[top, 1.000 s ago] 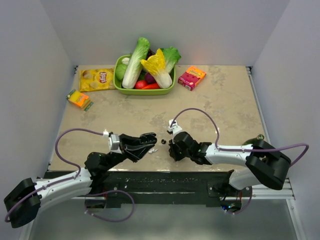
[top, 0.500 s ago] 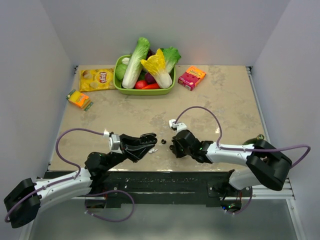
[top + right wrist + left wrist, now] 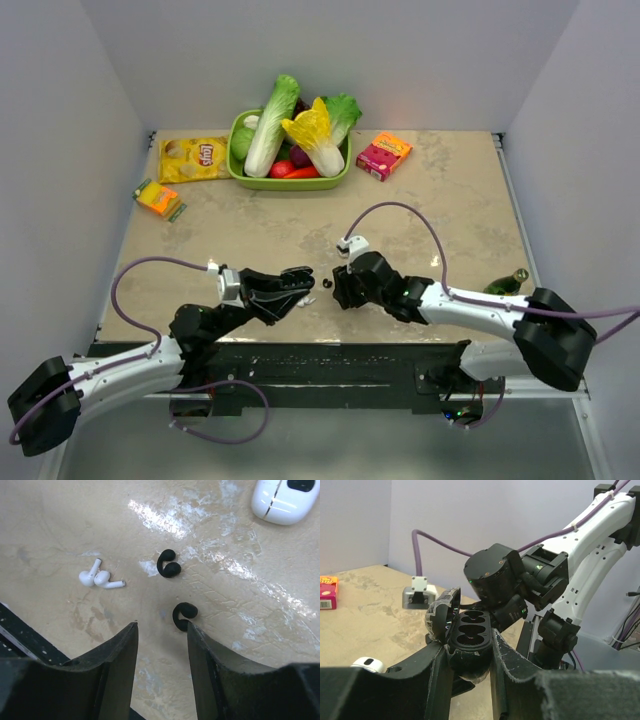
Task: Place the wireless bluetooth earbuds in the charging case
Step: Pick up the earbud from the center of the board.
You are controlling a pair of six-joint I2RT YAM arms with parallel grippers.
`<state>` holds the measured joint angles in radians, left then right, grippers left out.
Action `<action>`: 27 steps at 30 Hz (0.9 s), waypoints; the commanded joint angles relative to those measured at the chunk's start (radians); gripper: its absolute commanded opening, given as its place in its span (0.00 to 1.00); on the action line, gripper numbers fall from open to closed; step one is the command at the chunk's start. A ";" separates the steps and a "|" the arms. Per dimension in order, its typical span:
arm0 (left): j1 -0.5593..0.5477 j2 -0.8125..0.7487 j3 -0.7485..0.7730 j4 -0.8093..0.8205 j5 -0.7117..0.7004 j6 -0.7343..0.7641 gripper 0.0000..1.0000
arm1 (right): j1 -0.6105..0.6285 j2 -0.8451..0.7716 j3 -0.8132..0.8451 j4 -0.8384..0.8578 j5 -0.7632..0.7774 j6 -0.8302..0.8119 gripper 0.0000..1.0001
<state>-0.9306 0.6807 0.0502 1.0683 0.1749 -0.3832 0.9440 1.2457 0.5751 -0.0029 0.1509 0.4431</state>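
Left gripper [image 3: 470, 655]: the jaws are closed against the two sides of the black charging case [image 3: 470, 632] and hold it clear of the table [image 3: 60, 530]. The case is open. Its lid [image 3: 442, 612] is hinged back, and the two moulded earbud recesses are exposed with nothing in them.

Right gripper [image 3: 161, 630]: it points down at the table with the jaws partly parted. Nothing is gripped between them.

Black earbuds [image 3: 167, 564]: both hook-shaped pieces lie on the table. One sits just ahead of the right gripper's fingertips. The other [image 3: 184, 615] lies against the inner edge of one fingertip.

White earbuds [image 3: 100, 577]: the pair lies touching each other on the table, to the side of the black ones.

White charging case [image 3: 285, 502]: it rests closed on the table, well apart from the right gripper and partly cut off by the frame edge.
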 commanded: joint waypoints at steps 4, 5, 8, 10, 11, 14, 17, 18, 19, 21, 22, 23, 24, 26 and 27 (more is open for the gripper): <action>-0.005 0.006 -0.230 0.064 0.012 -0.003 0.00 | 0.006 0.100 0.069 -0.002 -0.059 -0.070 0.44; -0.005 0.005 -0.230 0.064 0.012 -0.003 0.00 | 0.006 0.104 0.071 0.021 -0.062 -0.069 0.44; -0.005 0.005 -0.231 0.062 0.011 -0.003 0.00 | 0.006 0.115 0.072 0.032 -0.068 -0.070 0.43; -0.005 0.005 -0.231 0.059 0.011 0.000 0.00 | 0.007 0.124 0.074 0.040 -0.073 -0.069 0.43; -0.005 0.006 -0.230 0.061 0.009 0.000 0.00 | 0.006 0.132 0.074 0.050 -0.080 -0.070 0.43; -0.005 0.013 -0.234 0.067 0.009 0.000 0.00 | 0.006 0.150 0.077 0.060 -0.085 -0.067 0.43; -0.005 0.014 -0.234 0.070 0.009 0.000 0.00 | 0.006 0.164 0.078 0.061 -0.088 -0.067 0.43; -0.005 0.014 -0.236 0.070 0.009 0.000 0.00 | 0.006 0.172 0.078 0.061 -0.093 -0.066 0.43; -0.005 0.014 -0.236 0.070 0.009 0.000 0.00 | 0.006 0.173 0.077 0.063 -0.091 -0.064 0.43; -0.007 0.016 -0.239 0.070 0.008 0.000 0.00 | 0.004 0.181 0.077 0.064 -0.079 -0.061 0.43; -0.005 0.013 -0.239 0.070 0.009 0.000 0.00 | 0.004 0.182 0.077 0.064 -0.074 -0.058 0.43; -0.005 0.011 -0.237 0.070 0.008 -0.002 0.00 | 0.004 0.184 0.077 0.060 -0.068 -0.057 0.43; -0.005 0.011 -0.240 0.070 0.009 -0.002 0.00 | 0.004 0.189 0.077 0.058 -0.060 -0.053 0.43; -0.005 0.008 -0.240 0.070 0.006 -0.002 0.00 | 0.004 0.190 0.074 0.052 -0.039 -0.047 0.43; -0.005 0.008 -0.242 0.068 0.008 -0.002 0.00 | 0.003 0.190 0.074 0.049 -0.036 -0.044 0.43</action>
<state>-0.9318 0.6960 0.0502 1.0695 0.1783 -0.3832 0.9470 1.4242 0.6174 0.0280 0.0845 0.3897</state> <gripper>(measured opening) 0.346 0.431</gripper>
